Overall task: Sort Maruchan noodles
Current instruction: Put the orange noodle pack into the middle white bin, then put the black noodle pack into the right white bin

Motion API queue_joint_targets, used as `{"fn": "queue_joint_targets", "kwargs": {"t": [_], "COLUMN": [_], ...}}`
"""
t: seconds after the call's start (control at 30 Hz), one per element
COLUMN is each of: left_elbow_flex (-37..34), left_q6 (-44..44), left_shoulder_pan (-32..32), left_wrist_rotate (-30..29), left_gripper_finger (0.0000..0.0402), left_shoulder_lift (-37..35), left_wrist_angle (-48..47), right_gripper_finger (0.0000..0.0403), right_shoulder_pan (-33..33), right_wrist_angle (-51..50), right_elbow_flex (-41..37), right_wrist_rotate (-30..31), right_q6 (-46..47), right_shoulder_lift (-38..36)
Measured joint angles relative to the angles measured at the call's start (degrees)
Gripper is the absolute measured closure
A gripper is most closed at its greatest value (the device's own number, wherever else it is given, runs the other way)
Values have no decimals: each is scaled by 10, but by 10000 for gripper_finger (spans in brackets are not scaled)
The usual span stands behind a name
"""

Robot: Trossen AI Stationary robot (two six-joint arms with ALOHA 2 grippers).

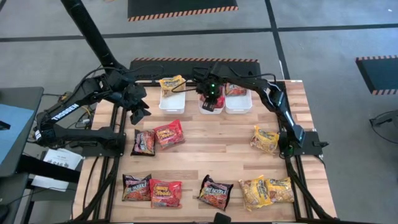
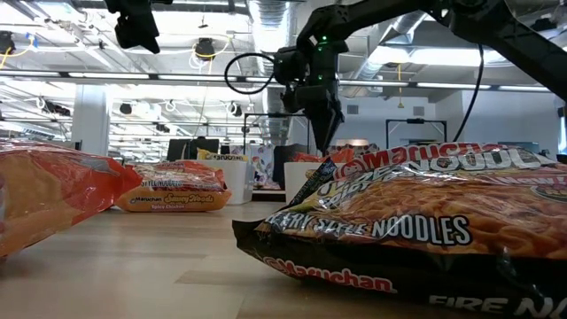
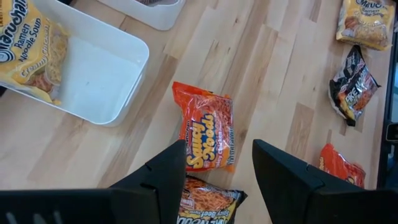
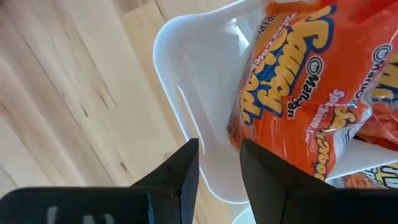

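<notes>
Glossy red, yellow and dark Maruchan noodles packets [image 1: 169,134] are scattered over the wooden table [image 1: 211,158], mostly in the lower half of the high view. Three white bins [image 1: 173,102] are lined up at upper centre; a yellow packet [image 1: 172,84] is seen in the left one, red packets [image 4: 298,93] in the middle bin. The right gripper [image 1: 211,102] is held over the middle bin, jaws narrowly parted and empty. The left gripper [image 1: 139,115] hangs at upper left, jaws partly open and empty.
</notes>
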Motion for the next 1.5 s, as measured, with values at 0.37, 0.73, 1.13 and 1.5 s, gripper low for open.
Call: {"fn": "queue_joint_targets", "kwargs": {"t": [0.37,0.73,1.13,1.5], "left_elbow_flex": [0,0,0,0], "left_q6": [2,2,0,-26], "left_shoulder_pan": [0,0,0,0], "left_wrist_rotate": [-3,-24,-30,-53], "left_gripper_finger": [231,231,231,231], "left_shoulder_lift": [0,0,0,0], "left_wrist_angle": [5,21,20,19], "right_gripper_finger": [270,290,290,290], "right_shoulder_pan": [-30,-42,-58,-32], "right_wrist_angle": [17,105,138,19], "right_elbow_flex": [-81,-99,-97,-11], "right_wrist_rotate": [-9,76,107,96], "right_q6": [3,4,2,2], "right_shoulder_lift": [0,0,0,0]}}
